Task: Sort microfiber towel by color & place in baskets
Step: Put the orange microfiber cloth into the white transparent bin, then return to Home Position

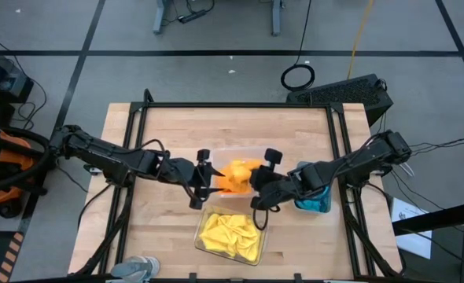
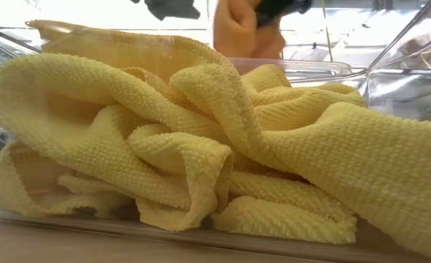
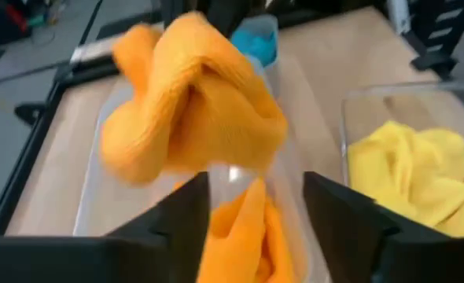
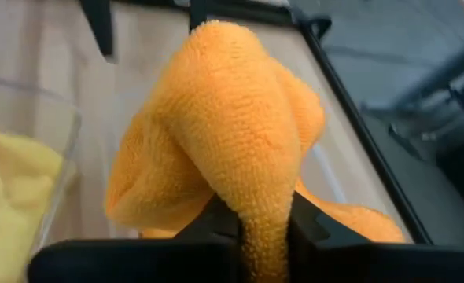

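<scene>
An orange microfiber towel hangs bunched over the clear middle basket, between my two grippers. My right gripper comes from the table's right and is shut on it. My left gripper stands open at the towel's left side, its fingers either side of a strip of orange cloth. More orange cloth lies lower, in the basket. Yellow towels fill the near basket. A blue towel lies in the right basket, under my right arm. My right gripper pinches a fold of the orange towel between its two fingers, slanting down from the table's right. The rest of the towel bulges in a rounded bunch ahead of the fingers, lifted above the basket. Whether my left gripper touches the orange strip between its fingers, I cannot tell.
Black rails frame the wooden table on its left, far and right sides. A small grey thing lies at the near left edge. In the low view the yellow towels block most of the table. Bare wood lies far and left.
</scene>
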